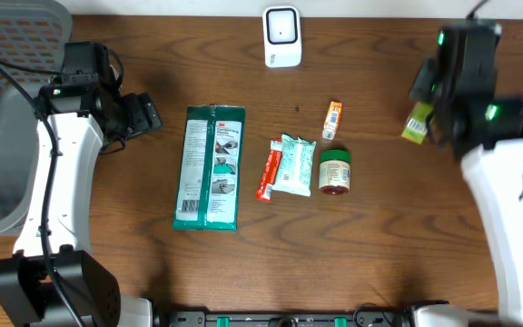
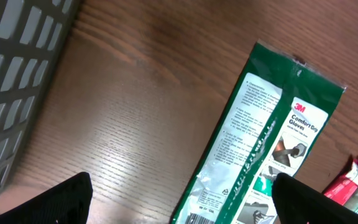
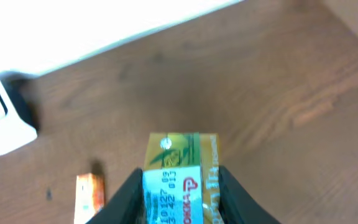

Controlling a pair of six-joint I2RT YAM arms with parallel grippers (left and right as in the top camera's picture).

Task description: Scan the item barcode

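The small yellow-green printed packet (image 3: 176, 168) sits clamped in my right gripper (image 3: 176, 202), aloft, well right of the white box scanner (image 1: 281, 36) — I'd present its barcode side squarely, slowly; left gripper (image 2: 182, 205) hangs open.

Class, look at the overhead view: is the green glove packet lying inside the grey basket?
No, the glove packet lies flat on the wooden table, well apart from the basket.

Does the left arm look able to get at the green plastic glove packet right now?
Probably yes: the left gripper is open and empty beside the green plastic glove packet, with nothing lying between them.
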